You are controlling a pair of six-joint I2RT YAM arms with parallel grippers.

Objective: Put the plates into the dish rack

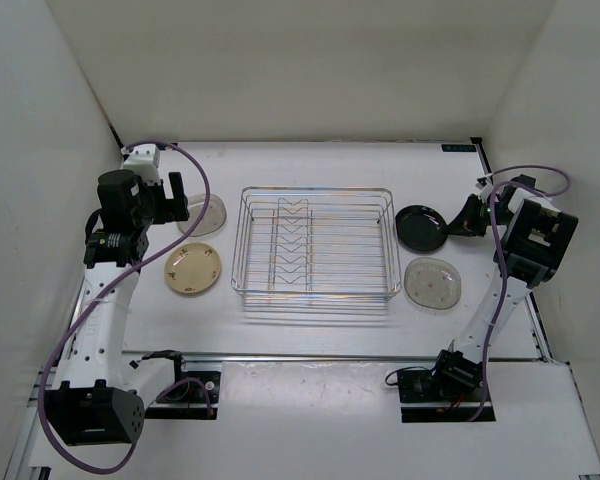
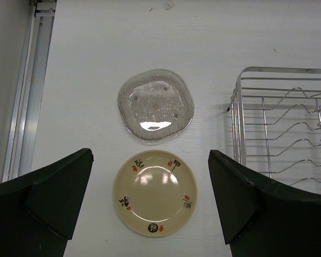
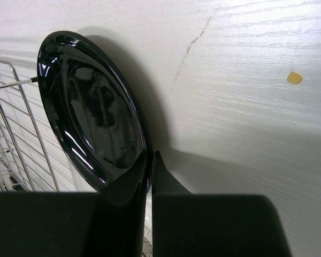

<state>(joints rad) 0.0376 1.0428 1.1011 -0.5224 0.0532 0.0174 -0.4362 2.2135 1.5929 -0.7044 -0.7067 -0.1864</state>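
The silver wire dish rack [image 1: 315,245] stands mid-table, with no plates in it. My right gripper [image 3: 151,156] is shut on the rim of the glossy black plate [image 3: 88,107], which sits just right of the rack [image 3: 13,134]; from above the black plate [image 1: 420,226] meets the gripper [image 1: 458,226] at its right edge. A clear plate [image 1: 432,282] lies in front of it. My left gripper [image 2: 150,187] hangs open above the cream plate [image 2: 155,193] with red and black marks. Another clear plate [image 2: 156,105] lies beyond it, and the rack's corner [image 2: 281,123] is at the right.
White walls enclose the table on three sides. A metal rail [image 2: 27,91] runs along the left edge. A small yellow speck [image 3: 295,78] lies on the table right of the black plate. Both arm bases sit at the near edge.
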